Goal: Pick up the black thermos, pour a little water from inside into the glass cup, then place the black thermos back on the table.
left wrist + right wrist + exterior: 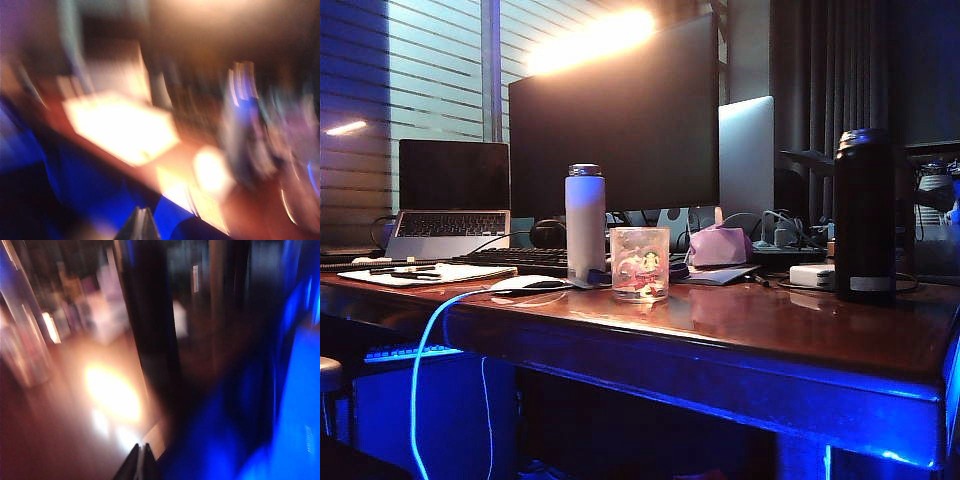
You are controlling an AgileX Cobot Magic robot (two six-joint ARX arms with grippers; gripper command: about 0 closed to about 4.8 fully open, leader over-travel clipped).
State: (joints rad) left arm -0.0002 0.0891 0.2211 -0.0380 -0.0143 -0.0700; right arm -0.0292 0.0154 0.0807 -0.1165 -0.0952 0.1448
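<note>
We've got the big reddish-brown table (740, 330), glossy on top, with its thick front edge glowing blue. On its right side stands the black thermos (864, 215), upright, tall and shiny, with a small pale label near the base; it's easily the tallest bottle here. The white bottle (585, 221) stands near the middle, and just beside it to the right is the short glass cup (640, 263), clear with pinkish print. Both wrist views are badly blurred, but the left gripper (142, 220) and right gripper (140, 456) each show fingertips pressed together, holding nothing, off the table's edge.
</note>
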